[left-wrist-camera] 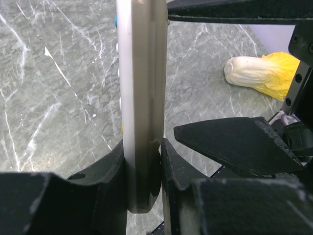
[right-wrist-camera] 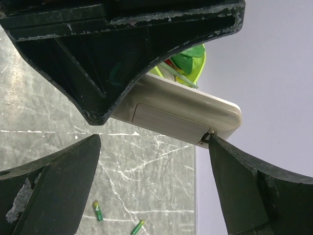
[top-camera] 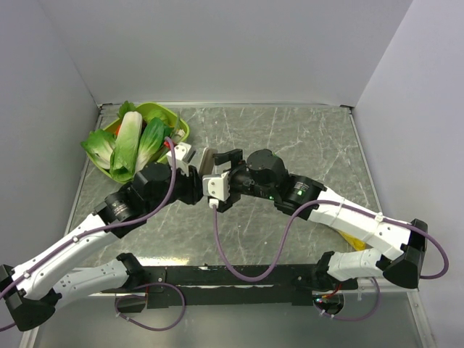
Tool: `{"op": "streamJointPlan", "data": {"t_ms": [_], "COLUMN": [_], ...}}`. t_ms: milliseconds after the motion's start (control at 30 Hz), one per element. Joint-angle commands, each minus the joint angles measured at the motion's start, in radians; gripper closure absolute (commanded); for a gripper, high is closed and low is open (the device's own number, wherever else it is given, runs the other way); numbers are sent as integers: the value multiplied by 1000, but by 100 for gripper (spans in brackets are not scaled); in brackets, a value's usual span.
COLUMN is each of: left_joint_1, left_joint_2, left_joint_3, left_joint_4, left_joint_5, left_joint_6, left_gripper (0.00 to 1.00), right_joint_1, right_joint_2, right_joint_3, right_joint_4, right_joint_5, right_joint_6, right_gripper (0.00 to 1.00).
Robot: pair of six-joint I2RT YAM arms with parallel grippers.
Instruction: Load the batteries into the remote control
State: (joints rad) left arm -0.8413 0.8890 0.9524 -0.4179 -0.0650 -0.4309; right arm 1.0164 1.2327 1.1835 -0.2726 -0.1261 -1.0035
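Grey-green marble forms the table [top-camera: 312, 138] in the view from above. Near the middle of the frame the remote control [top-camera: 208, 159] is held off the surface by the left gripper [top-camera: 194, 161]. The right gripper [top-camera: 223, 174] is placed just beside it with the jaws spread. At the upper left a lime bowl [top-camera: 183, 129] of leafy vegetables [top-camera: 130, 145] is found. The small green cells cannot be made out here.

In the left wrist view the remote control [left-wrist-camera: 142, 98] is seen edge-on, running from the lower centre to the top of the frame. It is clamped at its lower end by the left gripper [left-wrist-camera: 143, 161]. A yellow-white vegetable [left-wrist-camera: 261, 73] lies on the table at the upper right.

In the right wrist view the dull back of the remote control [right-wrist-camera: 195, 110] crosses the centre, and its battery cover [right-wrist-camera: 168, 122] appears to be closed. The right gripper [right-wrist-camera: 154, 142] is opened wide and nothing is grasped by it. The batteries [right-wrist-camera: 98, 211] lie on the table at the lower edge of the frame, the second of them [right-wrist-camera: 137, 226] near the first, both well apart from the remote control.

The task is judged to be at an early stage: the remote control is presented, but nothing is loaded. The cover has yet to be opened, and both batteries have yet to be picked up and inserted.
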Motion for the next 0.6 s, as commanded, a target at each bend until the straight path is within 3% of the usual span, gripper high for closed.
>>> {"op": "streamJointPlan", "data": {"t_ms": [0,333,567], "left_joint_1": [-10,-12,-12], "left_joint_2": [-47,-88,-74], "left_joint_3": [8,-10,-10], "left_joint_4": [131,195,177], "left_joint_5": [119,223,170], "left_joint_6": [40,81,63], "left_gripper": [99,98,98], "right_joint_1": [-15,-21,1], "right_joint_2": [34,108,140], "right_joint_3": [79,226,298], "right_joint_4": [-120,-356,-427], "right_joint_5": [-105,-320,-385], "right_joint_6": [17,14,14], "right_gripper": [2,5,6]}}
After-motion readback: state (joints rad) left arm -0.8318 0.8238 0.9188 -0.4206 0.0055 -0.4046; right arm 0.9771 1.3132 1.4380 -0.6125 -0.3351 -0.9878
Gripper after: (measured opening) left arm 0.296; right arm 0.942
